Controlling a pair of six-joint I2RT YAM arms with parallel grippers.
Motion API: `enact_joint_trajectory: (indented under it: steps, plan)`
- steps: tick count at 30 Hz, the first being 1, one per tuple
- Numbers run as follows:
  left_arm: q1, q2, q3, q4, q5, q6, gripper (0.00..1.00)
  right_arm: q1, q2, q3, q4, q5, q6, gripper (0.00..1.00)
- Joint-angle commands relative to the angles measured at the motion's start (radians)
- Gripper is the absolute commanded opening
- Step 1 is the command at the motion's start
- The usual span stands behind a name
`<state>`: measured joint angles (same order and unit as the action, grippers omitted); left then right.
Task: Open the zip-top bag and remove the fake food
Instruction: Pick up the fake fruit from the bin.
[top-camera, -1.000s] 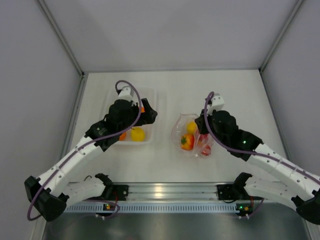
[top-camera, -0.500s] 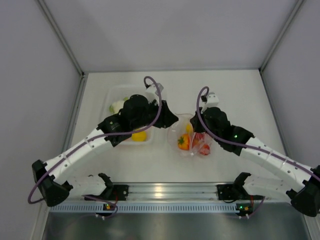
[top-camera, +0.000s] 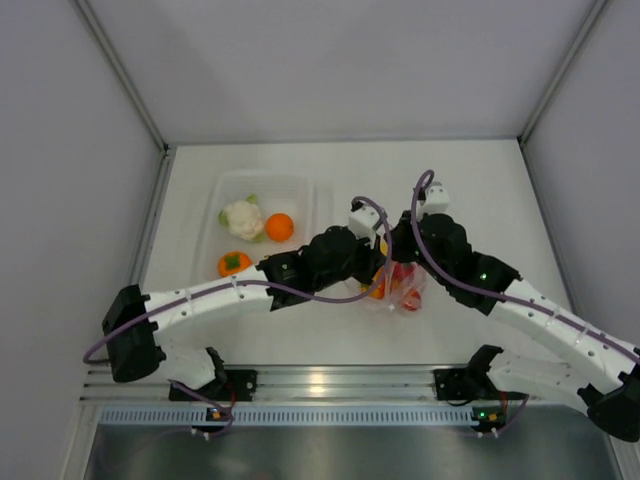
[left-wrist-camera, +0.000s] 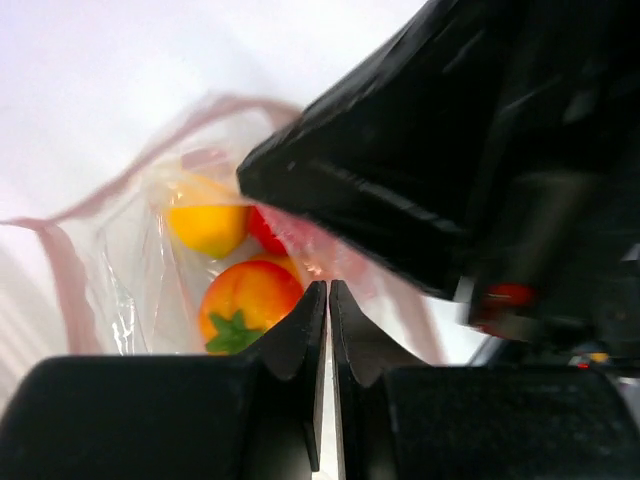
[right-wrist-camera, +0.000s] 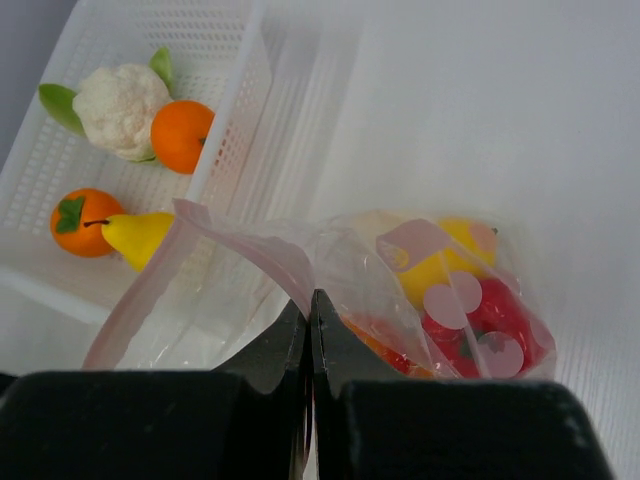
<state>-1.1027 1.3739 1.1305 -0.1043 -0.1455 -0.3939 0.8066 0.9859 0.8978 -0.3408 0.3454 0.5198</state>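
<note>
— Tray (top-camera: 300, 195) on our left holds cauliflower (top-camera: 242, 217) and orange (top-camera: 279, 227).
— Left hand (left-wrist-camera: 327, 285)?
— Clenched at the zip-top bag (right-wrist-camera: 350, 255); we cannot tell whether it pinches film.
— Right hand (right-wrist-camera: 311, 295)?
— Clamped on the pink strip (right-wrist-camera: 245, 245). Fake food (left-wrist-camera: 250, 300) sits inside, mid-worktop (top-camera: 480, 180).

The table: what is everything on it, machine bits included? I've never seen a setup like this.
table: one, white, under everything
tray: one, clear, perforated, back-left
cauliflower: one, white with green leaves, in the tray
orange: one, orange, in the tray beside the cauliflower
persimmon: one, orange with green top, tray's near end
yellow fruit: one, yellow, in the tray beside the persimmon
zip-top bag: one, clear with pink strip, right of the tray
bagged fake food: at least three, yellow, red, orange, inside the bag
left gripper: one, black, jaws nearly together at the bag's mouth
right gripper: one, black, pinching the bag's edge
</note>
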Motion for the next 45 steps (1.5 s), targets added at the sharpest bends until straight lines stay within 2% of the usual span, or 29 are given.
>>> enact_joint_trajectory:
  steps: [1, 3, 6, 8, 10, 14, 19, 23, 27, 32, 35, 45]
  plan:
    - [-0.025, 0.053, -0.046, 0.124, -0.161, 0.082, 0.09, -0.006, -0.052, 0.026, 0.016, 0.010, 0.005, 0.00]
    - [-0.034, 0.086, -0.044, 0.133, -0.207, 0.081, 0.12, -0.006, -0.070, 0.007, 0.006, 0.012, 0.005, 0.00]
    - [-0.034, 0.129, -0.043, 0.133, -0.212, 0.081, 0.18, -0.006, -0.093, -0.017, -0.007, 0.020, 0.002, 0.00]
    - [-0.037, 0.152, -0.040, 0.132, -0.224, 0.089, 0.25, -0.006, -0.105, -0.036, -0.020, 0.033, -0.004, 0.00]
    - [-0.042, 0.181, -0.044, 0.132, -0.238, 0.089, 0.28, -0.007, -0.116, -0.045, -0.027, 0.043, -0.007, 0.00]
    - [-0.043, 0.240, -0.046, 0.132, -0.236, 0.086, 0.45, -0.007, -0.141, -0.069, -0.032, 0.034, -0.006, 0.00]
    - [-0.043, 0.323, -0.018, 0.126, -0.223, 0.098, 0.54, -0.009, -0.159, -0.100, -0.032, 0.009, -0.001, 0.00]
    - [-0.045, 0.361, 0.026, 0.031, -0.290, 0.073, 0.66, -0.010, -0.176, -0.109, -0.046, 0.015, -0.006, 0.00]
    - [-0.054, 0.379, 0.066, -0.072, -0.368, 0.053, 0.73, -0.010, -0.188, -0.112, -0.050, 0.024, -0.014, 0.00]
    - [-0.056, 0.399, 0.075, -0.110, -0.339, 0.035, 0.87, -0.010, -0.181, -0.112, -0.046, 0.021, -0.010, 0.00]
    - [-0.056, 0.439, 0.086, -0.133, -0.315, 0.013, 0.92, -0.010, -0.178, -0.111, -0.040, 0.017, -0.009, 0.00]
    - [-0.040, 0.570, 0.114, -0.132, -0.304, -0.059, 0.92, -0.009, -0.193, -0.115, -0.046, 0.004, -0.010, 0.00]
